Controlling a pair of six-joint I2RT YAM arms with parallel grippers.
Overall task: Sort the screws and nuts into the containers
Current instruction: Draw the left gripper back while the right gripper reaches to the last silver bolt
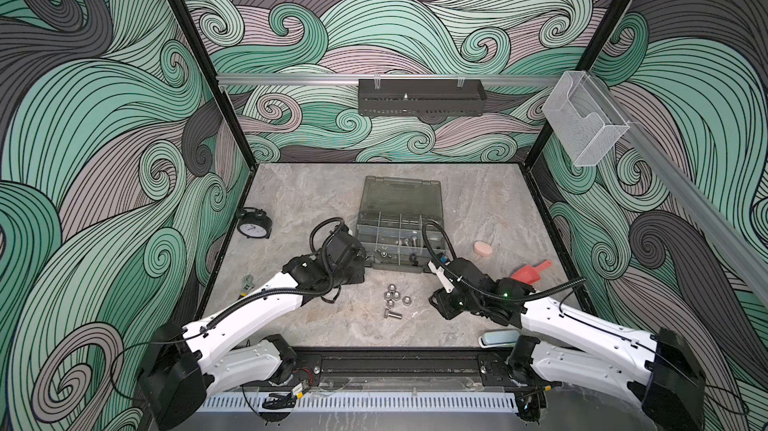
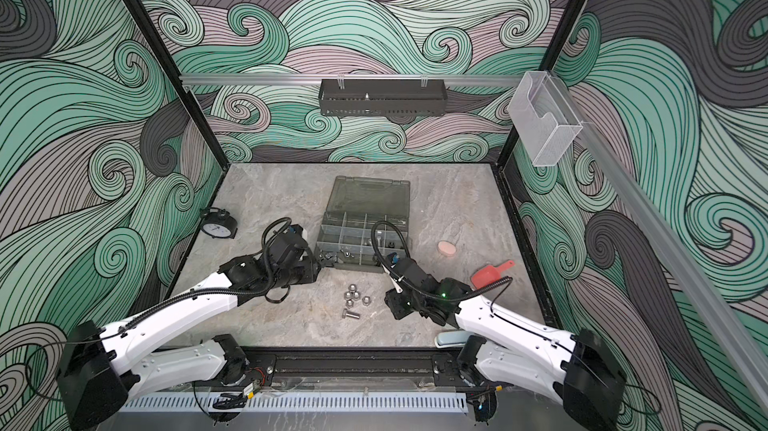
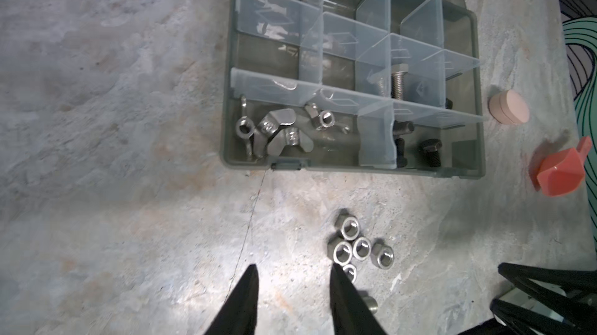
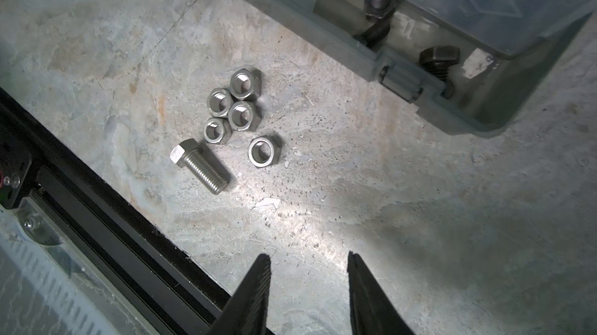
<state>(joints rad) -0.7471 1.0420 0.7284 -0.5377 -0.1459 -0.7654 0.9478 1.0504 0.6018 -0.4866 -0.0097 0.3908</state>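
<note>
Nuts (image 4: 232,107), five of them, silver and hexagonal, are seen lying loose on the stone-patterned table (image 4: 387,188). They lie ahead of the right claw (image 4: 308,257) and somewhat off its line. Four are bunched so that they touch, and the fifth is set a little apart. A silver screw (image 4: 200,170) is laid on its side just beside the bunch, on the side nearer the black rail (image 4: 106,194). The right claw's fingers are spread, nothing is held between them, and bare table is seen through the gap.

The left claw (image 3: 294,267) is likewise spread and empty. The nuts are found just beside one of its fingers, on the side facing the right arm, and one nut is partly hidden behind that finger. The screw is largely covered by the same finger. Neither claw's fingertips touch the table.

Farther ahead of the left claw the organizer case (image 3: 355,168) is laid open, its compartments (image 3: 268,58) split by translucent dividers. Wing nuts (image 3: 274,129) are gathered in the near compartment most directly ahead of the claw. Black screws (image 3: 429,152) are kept in the near compartment next to it, toward the right arm. Silver screws (image 3: 399,84) are seen in a compartment one row farther on.

Beyond the case's edge, on the right arm's side, a pink disc (image 3: 508,107) and a red scoop (image 3: 562,171) are placed. In a top view, a black alarm clock (image 1: 254,225) and a wrench (image 1: 248,285) are found apart from the left claw, on its outer side.
</note>
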